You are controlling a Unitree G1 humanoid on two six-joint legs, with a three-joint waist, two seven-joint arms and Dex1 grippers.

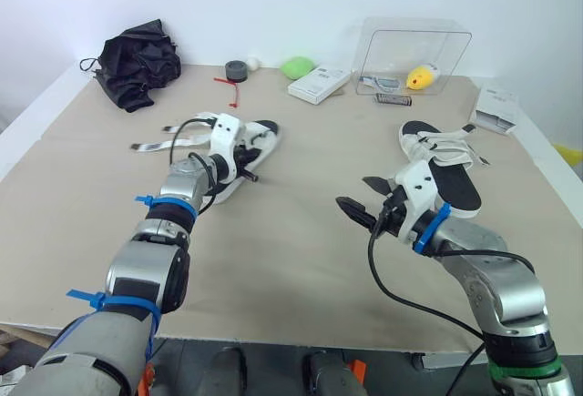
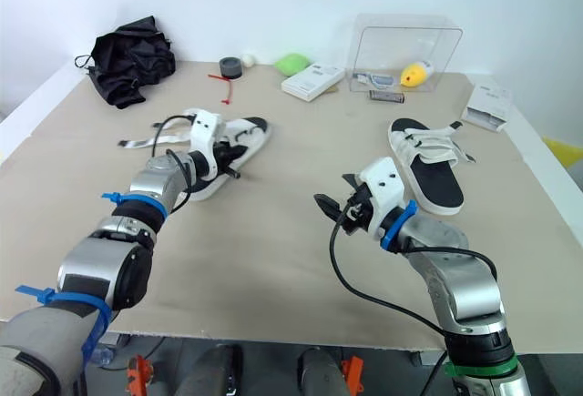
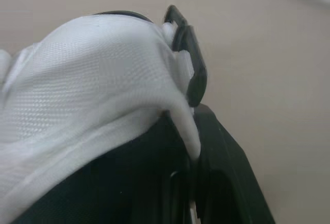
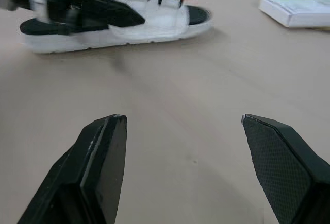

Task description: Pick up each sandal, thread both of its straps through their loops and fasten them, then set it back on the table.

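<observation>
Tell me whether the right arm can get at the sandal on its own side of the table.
Probably yes: nothing lies between the open right gripper and that sandal, but the gripper points away from it and would have to turn round.

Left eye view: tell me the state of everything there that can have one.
left sandal: on the table, straps loose, trailing out sideways.
right sandal: flat on the table, straps lying across the footbed.
left gripper: at the left sandal.
right gripper: open, empty, over bare table.
clear box: holds a yellow object.
</observation>
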